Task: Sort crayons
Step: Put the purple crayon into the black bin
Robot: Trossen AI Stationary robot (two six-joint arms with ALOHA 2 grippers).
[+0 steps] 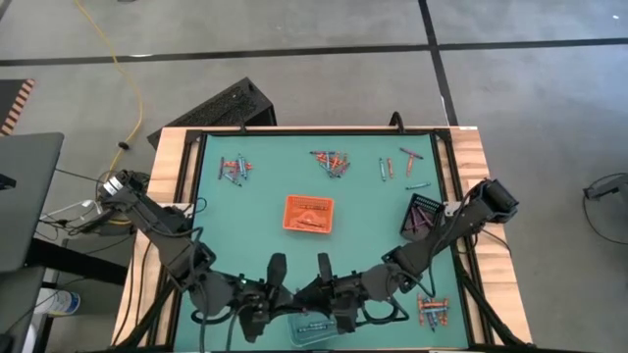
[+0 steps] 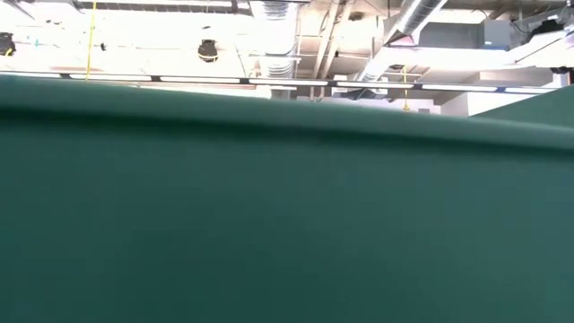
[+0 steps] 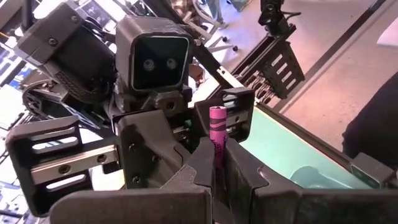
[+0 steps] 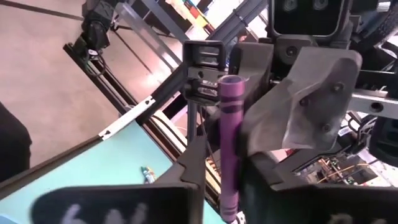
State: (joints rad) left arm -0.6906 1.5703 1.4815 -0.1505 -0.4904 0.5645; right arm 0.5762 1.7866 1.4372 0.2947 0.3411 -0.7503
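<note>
A purple crayon is gripped between both grippers at the near edge, above a clear tray; an orange tray and scattered crayons are seen beyond.

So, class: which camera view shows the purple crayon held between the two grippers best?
The right wrist view: the purple crayon stands large in the frame, its shaft and wrapper clear. The left wrist view shows only its tip above dark jaws. The high view hides it among the arms; the low view shows only green surface and ceiling.

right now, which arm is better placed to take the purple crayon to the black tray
Right, probably: the black tray lies beside that arm, and left gripper and right gripper both meet at the crayon.
</note>
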